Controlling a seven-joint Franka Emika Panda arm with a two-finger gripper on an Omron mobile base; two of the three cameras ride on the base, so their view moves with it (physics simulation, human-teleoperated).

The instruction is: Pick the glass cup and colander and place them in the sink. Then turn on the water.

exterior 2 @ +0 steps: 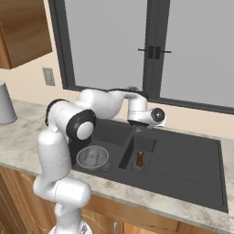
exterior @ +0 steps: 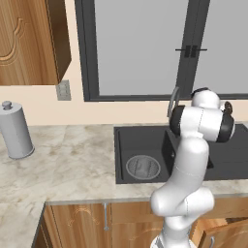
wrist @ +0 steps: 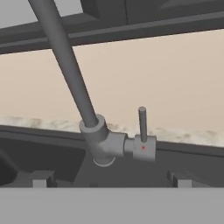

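While the colander (exterior: 143,167) lies in the left basin of the sink (exterior: 127,140), its look is plain to read: a round grey perforated bowl, wide and shallow, its inner wall dotted with fine holes, sitting upright on the dark basin floor. From the right base view the same colander (exterior 2: 93,157) shows a pale rim, and it rests near the front of that basin. Whether the glass cup sits inside it cannot be told. Beyond the divider, in the right basin, a small brown object (exterior 2: 140,158) stands upright over the round drain. The sink is charcoal, rectangular, set into a pale marbled counter (exterior: 68,164).

At the back edge rises the faucet (wrist: 98,138), a slim grey pipe slanting up from a stubby base, with a side lever (wrist: 142,124) standing upright; a small red dot marks the lever's block. No writing or brand can be read anywhere.

The gripper (exterior 2: 138,125) hangs just above the sink's back rim, close to the faucet, with its jaws spread wide and nothing between them.

Farther left on the counter stands a grey canister (exterior: 14,130) with a knobbed lid.
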